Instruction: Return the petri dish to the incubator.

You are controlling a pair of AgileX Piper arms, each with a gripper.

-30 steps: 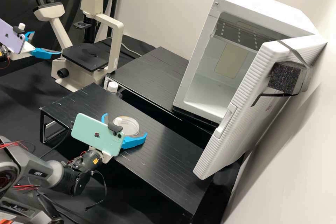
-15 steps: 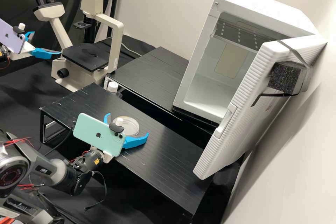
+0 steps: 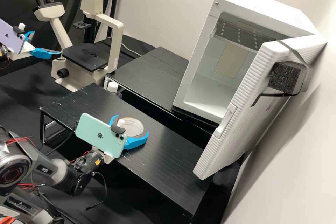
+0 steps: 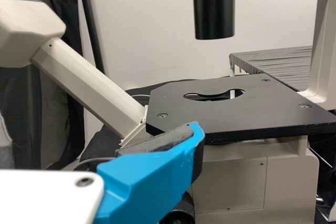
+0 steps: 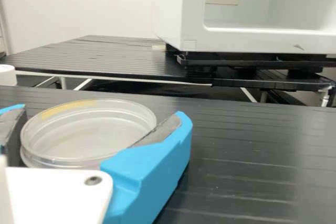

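The right gripper (image 3: 131, 125) is over the near black platform (image 3: 168, 157), shut on the clear round petri dish (image 3: 134, 123), one finger on each side. In the right wrist view the dish (image 5: 86, 135) lies flat between the pads of the right gripper (image 5: 102, 110), one pad covering part of its rim. The left gripper (image 3: 47, 43) stands open and holds nothing beside the microscope; in the left wrist view, one finger of this gripper (image 4: 94, 125) is in front of the microscope stage. The white incubator (image 3: 276, 12) has its door (image 3: 241, 101) wide open.
The microscope (image 3: 113, 35) stands at the back left. A white-capped bottle (image 3: 112, 86) is in the gap between the near platform and the rear platform (image 3: 150, 73), which carries the incubator. The open door juts toward the near platform's right end.
The right gripper's fingers have drawn together around the dish. The dish has shifted slightly to the right in the high view, and the gripper likewise. The left arm has kept still.
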